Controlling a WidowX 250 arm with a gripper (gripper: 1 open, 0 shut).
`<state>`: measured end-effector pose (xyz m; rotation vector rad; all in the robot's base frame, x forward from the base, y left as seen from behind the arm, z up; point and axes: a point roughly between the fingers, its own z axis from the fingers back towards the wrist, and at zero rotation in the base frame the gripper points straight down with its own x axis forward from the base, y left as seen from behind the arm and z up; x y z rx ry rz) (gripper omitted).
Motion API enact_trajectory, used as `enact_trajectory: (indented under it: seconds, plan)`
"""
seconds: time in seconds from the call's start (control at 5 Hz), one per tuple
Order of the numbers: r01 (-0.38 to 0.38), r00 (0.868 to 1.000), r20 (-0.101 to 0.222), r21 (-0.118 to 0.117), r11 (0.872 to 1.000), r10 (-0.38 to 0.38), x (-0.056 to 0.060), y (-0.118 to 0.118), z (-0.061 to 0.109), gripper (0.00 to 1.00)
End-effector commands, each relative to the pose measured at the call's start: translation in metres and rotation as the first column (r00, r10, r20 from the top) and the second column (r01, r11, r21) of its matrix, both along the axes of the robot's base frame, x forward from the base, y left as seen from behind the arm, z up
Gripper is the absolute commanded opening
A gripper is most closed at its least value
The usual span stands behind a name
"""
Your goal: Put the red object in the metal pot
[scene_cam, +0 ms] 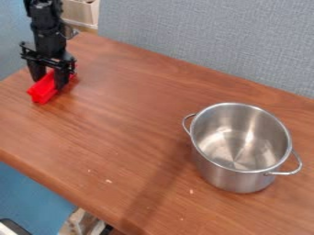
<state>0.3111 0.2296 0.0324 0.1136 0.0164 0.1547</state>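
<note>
A grey-blue wall fills the far side of the scene behind a reddish-brown wooden bench, whose top runs diagonally from the far left corner toward the near right. The bench's near edge slants across the lower left, and below it a strip of blue shows, with small pale things at the very bottom, too blurred to read.

On the right of the bench, toward the near side, the metal pot stands upright. It is round, shiny stainless steel with straight sides and a rolled rim; one small loop handle shows at its near right and another at its left. Its inside shows only bright reflections on the bottom.

At the far left, the black robot arm comes down from the upper edge, with a light-coloured boxy part on its right side near the top. Its pincer points straight down at the bench top, the two dark fingers drawn in close and pinching the red object from either side.

The red object, a small bright red elongated block, lies on the bench at the far left, its middle between the fingers and its near end sticking out toward the left front. It is well apart from the metal pot, across the breadth of the bench.
</note>
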Motion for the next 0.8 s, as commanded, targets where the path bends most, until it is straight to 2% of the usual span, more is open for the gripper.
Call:
enact_trajectory:
  seconds: [0.0,0.6]
  plan:
    - [0.016,0.999,0.041,0.028,0.999,-0.017,0.0080,-0.0041,0.0142,0.00]
    - [0.032,0.998,0.051,0.039,0.999,-0.034,0.0092,-0.0050,0.0122,0.00]
